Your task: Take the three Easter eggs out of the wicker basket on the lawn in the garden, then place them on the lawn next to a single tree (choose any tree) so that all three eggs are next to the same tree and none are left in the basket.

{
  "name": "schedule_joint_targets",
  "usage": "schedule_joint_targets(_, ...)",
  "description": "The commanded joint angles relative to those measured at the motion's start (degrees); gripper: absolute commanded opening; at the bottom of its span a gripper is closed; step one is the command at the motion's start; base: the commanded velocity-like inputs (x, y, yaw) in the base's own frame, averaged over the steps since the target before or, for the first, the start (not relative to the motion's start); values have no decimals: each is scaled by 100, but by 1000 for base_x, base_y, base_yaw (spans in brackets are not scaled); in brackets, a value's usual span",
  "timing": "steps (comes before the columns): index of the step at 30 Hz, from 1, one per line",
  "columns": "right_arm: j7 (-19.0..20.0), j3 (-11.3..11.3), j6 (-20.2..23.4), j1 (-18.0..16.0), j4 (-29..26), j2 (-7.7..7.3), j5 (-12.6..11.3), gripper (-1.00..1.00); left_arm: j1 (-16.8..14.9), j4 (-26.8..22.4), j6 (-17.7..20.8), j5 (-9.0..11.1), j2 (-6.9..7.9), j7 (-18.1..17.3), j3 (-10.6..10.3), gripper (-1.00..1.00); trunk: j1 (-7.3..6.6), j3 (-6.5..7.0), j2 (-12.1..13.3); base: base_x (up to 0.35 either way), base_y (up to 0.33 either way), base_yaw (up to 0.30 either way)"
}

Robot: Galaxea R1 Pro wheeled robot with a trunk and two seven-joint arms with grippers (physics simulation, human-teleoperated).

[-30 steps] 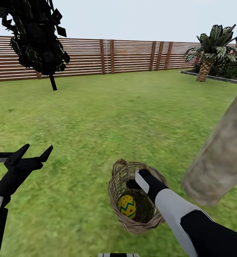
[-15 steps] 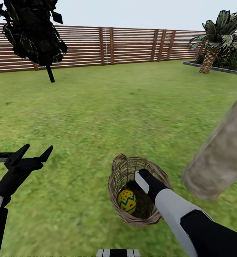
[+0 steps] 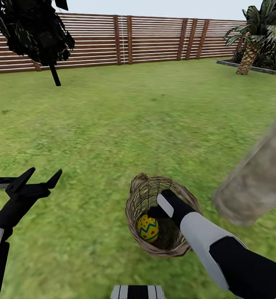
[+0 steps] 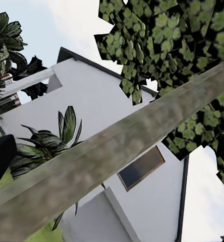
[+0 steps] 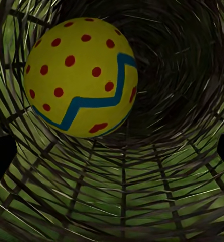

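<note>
So the right hand (image 3: 160, 209) is dipped down inside the small round brown wicker basket of open woven twigs (image 3: 140, 199), and from the head view its fingers are hidden behind the wrist. In the right wrist view the two dark fingertips (image 5: 1, 159) sit at the far edges of the picture, wide apart, with nothing between them, so it's open and empty. The yellow Easter egg with the blue zigzag band and red dots (image 5: 80, 76) lies on the woven basket floor, off to one side of the hand's line rather than centred between the fingers. I can only make out this one egg in the basket.

If I were driving this, I'd shift the hand sideways until the egg sits square between the fingers, then go lower and close around its widest part. It's round and smooth, so a pinch near the tip will probably squirt it away. Watch the twigs too; a snagged finger could drag the basket.

Left hand (image 3: 40, 176) hovers over the green patchy lawn (image 3: 125, 120), fingers spread, holding nothing. The mottled grey-beige tree trunk (image 3: 258, 178) stands just beside the basket.
</note>
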Motion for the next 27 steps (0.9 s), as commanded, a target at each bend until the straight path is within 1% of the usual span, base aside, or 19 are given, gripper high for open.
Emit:
schedule_joint_targets(1,-46,26,11,-4,-9,0,-52,100,-2,0,27,8,1,-10,1,100,1,-27,-3,0,0,0)
schedule_joint_targets(6,-32,25,-8,11,-72,0,-35,100,-2,0,27,8,1,-10,0,100,14,-146,-10,0,0,0)
schedule_joint_targets(24,-27,27,-8,12,-82,0,-27,100,-2,8,16,11,-3,-18,0,100,14,-313,-10,0,0,0)
schedule_joint_targets(27,-13,26,-12,12,-87,0,-24,100,-2,9,18,9,-5,-18,0,100,14,-341,-10,105,0,0)
